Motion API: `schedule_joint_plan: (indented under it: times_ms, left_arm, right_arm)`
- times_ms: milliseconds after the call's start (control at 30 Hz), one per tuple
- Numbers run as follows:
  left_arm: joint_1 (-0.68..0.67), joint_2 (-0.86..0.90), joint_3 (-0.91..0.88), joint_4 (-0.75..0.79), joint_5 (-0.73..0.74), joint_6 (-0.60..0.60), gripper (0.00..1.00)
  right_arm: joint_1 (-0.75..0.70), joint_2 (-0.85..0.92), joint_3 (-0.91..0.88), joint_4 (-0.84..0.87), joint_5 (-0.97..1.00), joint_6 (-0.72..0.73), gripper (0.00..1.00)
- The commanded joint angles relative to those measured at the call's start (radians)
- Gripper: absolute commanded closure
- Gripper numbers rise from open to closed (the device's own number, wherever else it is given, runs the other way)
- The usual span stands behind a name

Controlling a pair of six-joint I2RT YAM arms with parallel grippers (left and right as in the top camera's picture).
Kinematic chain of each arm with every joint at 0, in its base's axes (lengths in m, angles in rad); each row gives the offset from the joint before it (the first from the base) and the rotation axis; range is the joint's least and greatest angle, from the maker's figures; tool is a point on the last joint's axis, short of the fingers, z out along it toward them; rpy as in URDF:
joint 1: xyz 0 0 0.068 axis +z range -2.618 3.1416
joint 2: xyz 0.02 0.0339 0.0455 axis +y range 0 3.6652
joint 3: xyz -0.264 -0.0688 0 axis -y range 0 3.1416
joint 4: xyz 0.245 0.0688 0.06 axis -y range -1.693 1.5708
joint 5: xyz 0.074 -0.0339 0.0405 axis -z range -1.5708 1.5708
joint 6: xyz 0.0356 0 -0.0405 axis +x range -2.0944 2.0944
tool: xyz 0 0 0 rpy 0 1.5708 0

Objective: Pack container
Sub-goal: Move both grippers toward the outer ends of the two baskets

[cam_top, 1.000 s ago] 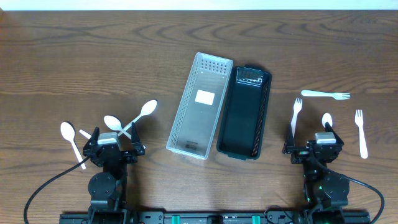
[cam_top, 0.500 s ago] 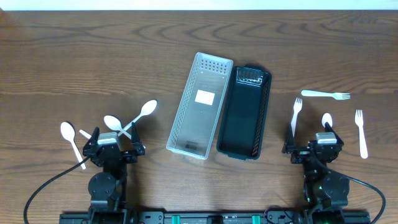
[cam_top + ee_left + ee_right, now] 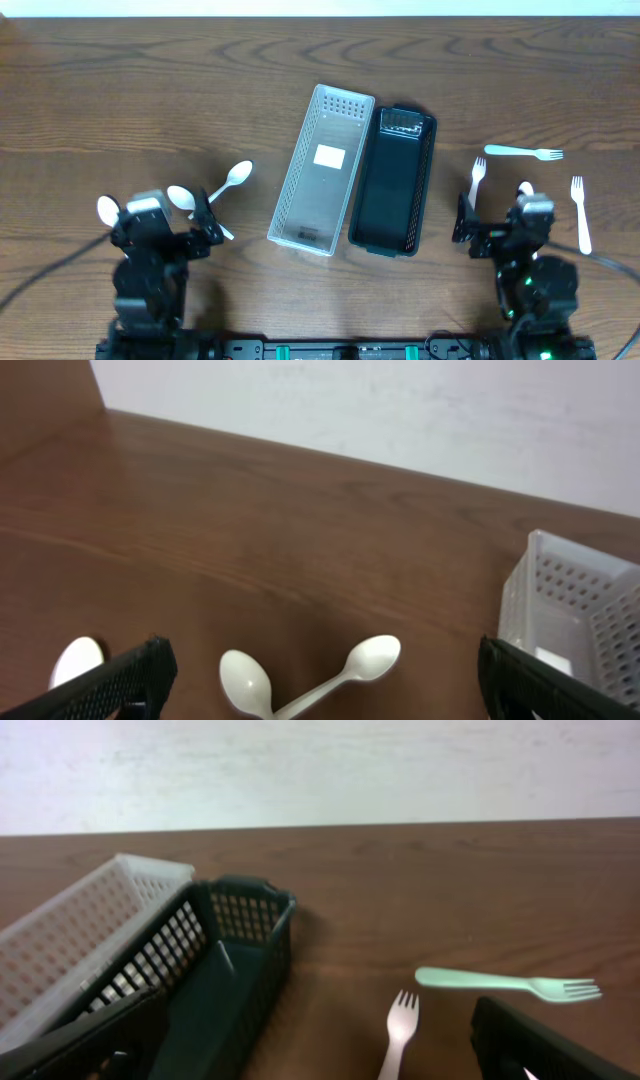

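Two long baskets sit side by side in the middle of the tabletop point(image 3: 120, 80), a white basket point(image 3: 322, 170) on the left and a black basket point(image 3: 394, 182) touching its right wall, both angled the same way. Both look empty apart from a pale label on the white one's floor, so packing seems not to have begun.

The cutlery is mostly sorted by side, which suits a two-arm job: white spoons point(image 3: 232, 178) lie to the left of the baskets, two of them crossed at the handles, a third further left partly hidden by the arm. Forks lie to the right, a pale green one crosswise near the black basket's far end, two pointing away from the robot; a spoon bowl shows just behind the right arm.

The left claw point(image 3: 165, 232) hangs over the spoons with its jaws spread wide and nothing between them. The right claw point(image 3: 500, 225) stands likewise wide and empty, just beside the nearest fork. Each arm probably serves its own side's pieces.
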State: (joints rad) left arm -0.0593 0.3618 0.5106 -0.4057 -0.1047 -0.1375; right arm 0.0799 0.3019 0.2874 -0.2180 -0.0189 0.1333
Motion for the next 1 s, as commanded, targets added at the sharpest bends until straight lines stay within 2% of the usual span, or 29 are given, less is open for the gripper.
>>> schedule_joint_plan:
  times_ms: [0,233,333,433,467,500,533,567,600,667,867,967]
  left_arm:
    - [-0.003,0.176,0.205,-0.103,0.000,-0.032,0.02]
    - [-0.003,0.568,0.622,-0.439,0.000,0.032,0.02]
    - [-0.003,0.676,0.678,-0.496,0.000,0.031,0.02]
    - [-0.003,0.746,0.677,-0.527,0.021,0.030,0.02]
    - [-0.003,0.764,0.677,-0.530,0.034,0.030,0.02]
    - [-0.003,0.784,0.677,-0.532,0.049,0.029,0.01]
    - [-0.003,0.801,0.677,-0.532,0.064,0.028,0.06]
    - [-0.003,0.821,0.677,-0.532,0.084,0.028,0.11]
    - [-0.003,0.839,0.677,-0.531,0.108,0.028,0.19]
    - [-0.004,0.881,0.677,-0.527,0.156,0.028,0.37]
    - [-0.005,1.023,0.677,-0.525,0.177,0.028,0.78]
    - [-0.006,1.089,0.677,-0.525,0.177,0.028,0.90]
  right_arm:
    - [0.012,0.165,0.173,-0.064,-0.046,-0.003,0.01]
    - [0.012,0.632,0.578,-0.423,-0.073,-0.019,0.01]
    - [0.012,0.813,0.729,-0.581,-0.073,-0.018,0.01]
    - [0.012,0.953,0.824,-0.639,-0.077,-0.015,0.01]
    - [0.013,0.980,0.834,-0.638,-0.076,-0.019,0.02]
    - [0.012,1.009,0.837,-0.628,-0.076,-0.028,0.11]
    - [0.012,1.027,0.837,-0.618,-0.076,-0.035,0.20]
    - [0.012,1.048,0.837,-0.607,-0.074,-0.035,0.40]
    - [0.012,1.065,0.837,-0.597,-0.074,-0.035,0.53]
    - [0.012,1.104,0.837,-0.578,-0.074,-0.034,0.70]
    - [0.012,1.214,0.837,-0.549,-0.059,-0.034,0.92]
    - [0.012,1.264,0.837,-0.541,-0.060,-0.034,0.92]
